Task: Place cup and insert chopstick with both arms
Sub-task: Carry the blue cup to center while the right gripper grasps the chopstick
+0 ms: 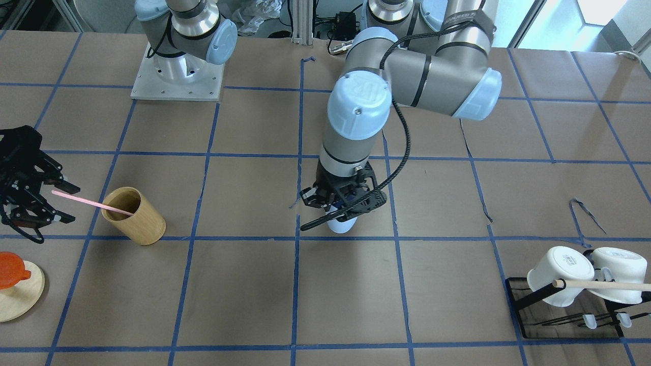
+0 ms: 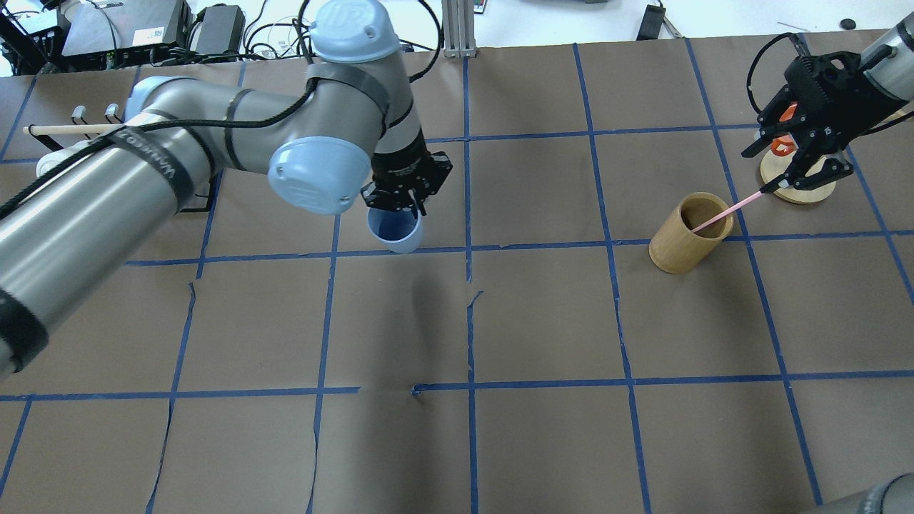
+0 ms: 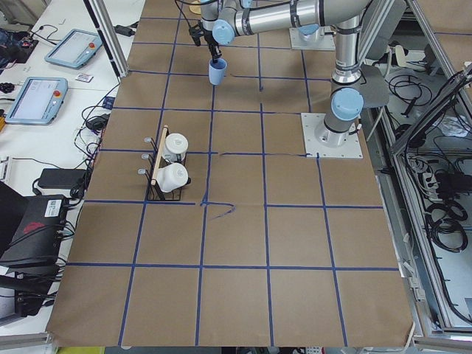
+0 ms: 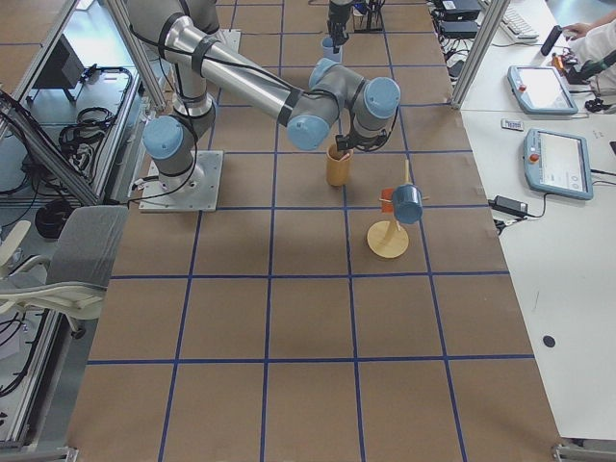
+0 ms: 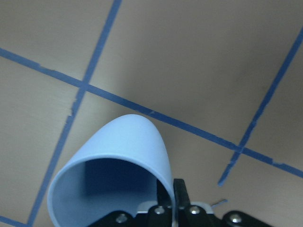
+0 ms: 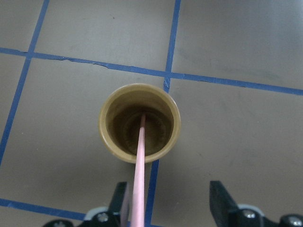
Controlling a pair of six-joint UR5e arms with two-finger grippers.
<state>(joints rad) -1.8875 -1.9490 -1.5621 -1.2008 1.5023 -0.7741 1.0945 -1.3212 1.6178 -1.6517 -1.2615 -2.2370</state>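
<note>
Left gripper point(image 2: 397, 205) is pinching the cup point(image 2: 394, 230) by its rim, well apart from the wooden cup point(image 2: 687, 246). Right gripper point(image 1: 70, 204), fingers spread, is straddling the chopstick point(image 2: 721, 214), which is leaning out of the wooden cup toward it, so the right arm is nearer.

Pink chopstick point(image 6: 140, 156) leans inside tan wooden cup point(image 6: 176, 125).

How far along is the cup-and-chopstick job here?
Nothing is finished yet. In hand: the left gripper is shut on the rim of the small pale blue plastic cup. The right gripper is open, its fingers either side of the thin pink chopstick, which leans in the tan wooden cylinder cup. Left: place and release the cup, grip the chopstick, insert it.
</note>
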